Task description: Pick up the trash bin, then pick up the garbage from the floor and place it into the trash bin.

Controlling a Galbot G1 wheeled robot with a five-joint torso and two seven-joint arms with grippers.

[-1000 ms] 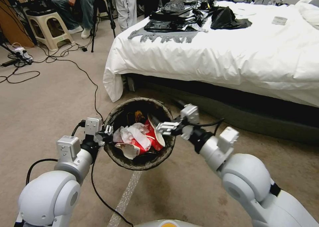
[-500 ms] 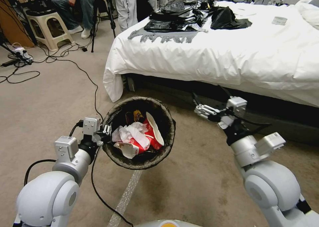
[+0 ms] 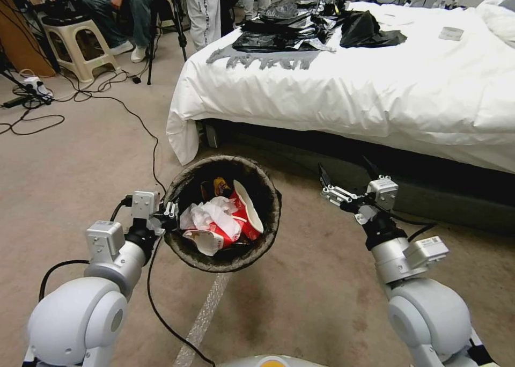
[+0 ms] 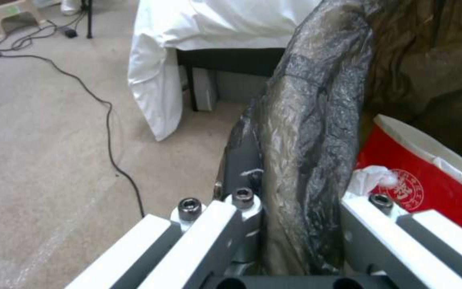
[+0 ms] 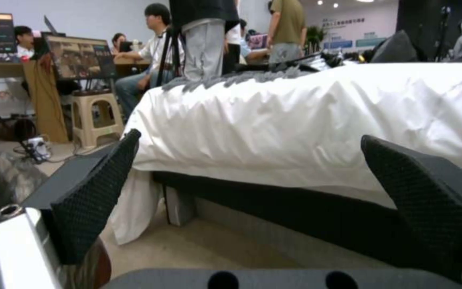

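Beige carpet [image 3: 70,158] runs up to a bed [image 3: 375,93] draped in white sheets, with cables trailing across the floor on the left. Low on the left, the left gripper [image 3: 170,212] is clamped on the near-left rim of the trash bin [image 3: 185,249]; the left wrist view shows its fingers [image 4: 370,224] either side of the bag-covered rim [image 4: 311,132]. The bin is lifted off the carpet, mouth up, holding the garbage [image 3: 222,219]: crumpled white paper, red-and-white packaging and a yellow wrapper. To the bin's right, the right gripper [image 3: 331,184] hangs with its jaws spread wide and nothing between them, aimed at the dark bed base. Its forearm rises steeply from the shoulder, wrist bent forward. No loose litter lies on the carpet nearby, so the collecting looks largely done.
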